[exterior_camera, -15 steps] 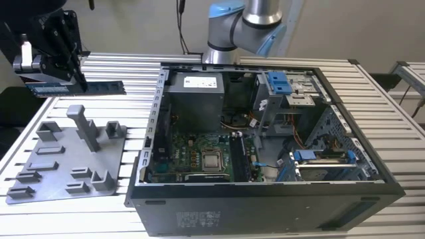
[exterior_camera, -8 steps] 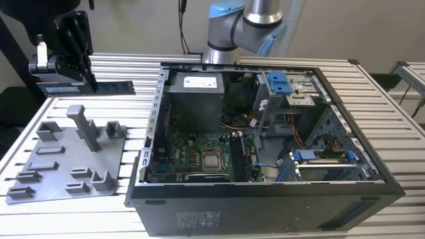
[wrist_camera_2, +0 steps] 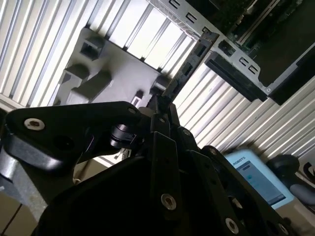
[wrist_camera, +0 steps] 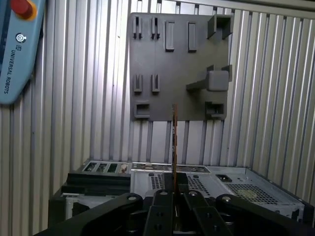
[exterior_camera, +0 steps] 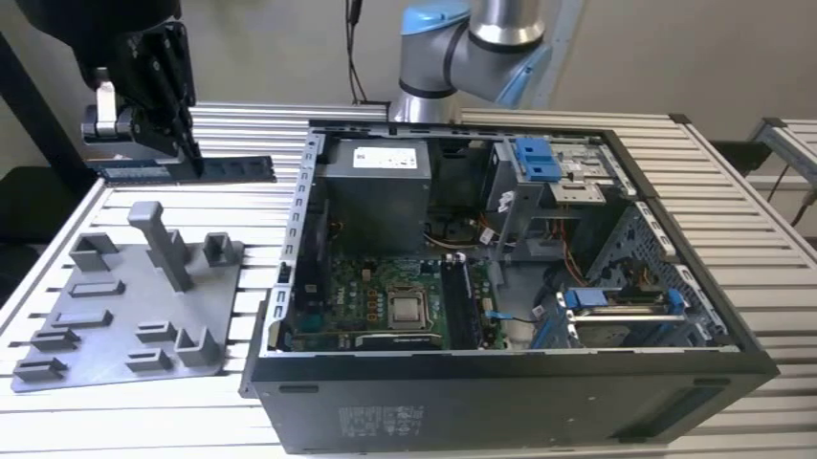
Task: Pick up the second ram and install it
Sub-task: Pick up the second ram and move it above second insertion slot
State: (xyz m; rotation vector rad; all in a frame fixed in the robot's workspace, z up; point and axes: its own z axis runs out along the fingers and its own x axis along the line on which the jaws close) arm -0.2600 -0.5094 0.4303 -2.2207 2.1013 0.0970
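Note:
My black gripper (exterior_camera: 179,161) hangs at the exterior view's upper left, outside the open computer case (exterior_camera: 300,239) and above the far end of the grey fixture plate (exterior_camera: 128,306). It is shut on the second ram (exterior_camera: 236,169), a thin dark bluish-green stick held level in the air. In the second wrist view the stick (wrist_camera_2: 189,66) juts out from the gripper (wrist_camera_2: 165,101) toward the case wall. The first wrist view shows it edge-on (wrist_camera: 174,137) above the gripper (wrist_camera: 174,189). The motherboard (exterior_camera: 396,296) lies on the case floor, with long slots (exterior_camera: 466,301) beside the processor socket.
A grey power-supply box (exterior_camera: 377,191) stands at the back of the case, and blue drive latches (exterior_camera: 537,158) sit at the back right. The slatted aluminium table (exterior_camera: 766,239) carries everything. A teach pendant (wrist_camera: 15,49) lies off to one side. The arm's base (exterior_camera: 447,67) rises behind the case.

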